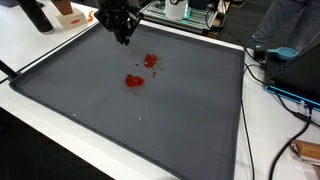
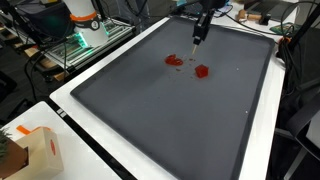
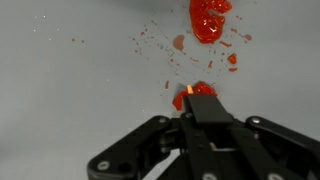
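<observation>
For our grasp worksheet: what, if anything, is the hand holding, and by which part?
A thin wooden stick, pinched between the fingertips.

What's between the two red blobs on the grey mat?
Only small red flecks on the bare mat, nothing solid. The wrist view shows it best, between the upper blob and the lower blob.

TEXT: none legible | LABELS/BRANDS: none legible | NUMBERS/SIGNS: none legible | SCOPE: both exterior views and wrist view, all surfaces too small or plain
</observation>
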You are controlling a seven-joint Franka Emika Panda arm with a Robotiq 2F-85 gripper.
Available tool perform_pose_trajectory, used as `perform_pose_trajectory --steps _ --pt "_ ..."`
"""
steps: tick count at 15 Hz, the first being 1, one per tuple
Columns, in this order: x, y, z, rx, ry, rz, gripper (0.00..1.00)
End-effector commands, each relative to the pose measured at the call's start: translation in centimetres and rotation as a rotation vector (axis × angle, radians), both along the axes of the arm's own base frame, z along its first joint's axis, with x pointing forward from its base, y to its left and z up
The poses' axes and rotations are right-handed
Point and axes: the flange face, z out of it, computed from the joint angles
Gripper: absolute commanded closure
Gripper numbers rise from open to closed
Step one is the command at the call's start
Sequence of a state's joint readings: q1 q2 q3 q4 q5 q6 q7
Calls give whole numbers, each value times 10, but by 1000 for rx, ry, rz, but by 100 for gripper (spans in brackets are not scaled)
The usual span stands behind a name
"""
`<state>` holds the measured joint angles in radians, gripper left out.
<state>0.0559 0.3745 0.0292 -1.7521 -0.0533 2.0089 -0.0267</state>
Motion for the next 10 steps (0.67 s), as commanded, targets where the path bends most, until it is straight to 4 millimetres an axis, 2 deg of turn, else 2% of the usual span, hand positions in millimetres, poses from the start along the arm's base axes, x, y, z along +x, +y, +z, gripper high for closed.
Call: perform_pose_trajectory --steps 1,2,3,4,10 --pt "-13 -1 -1 38 -9 18 97" --pt "-13 0 -2 37 -13 17 97" --pt "-3 1 -1 6 -1 11 97" --pt "-3 1 -1 6 -1 13 88" --pt "-2 2 0 6 -4 13 88"
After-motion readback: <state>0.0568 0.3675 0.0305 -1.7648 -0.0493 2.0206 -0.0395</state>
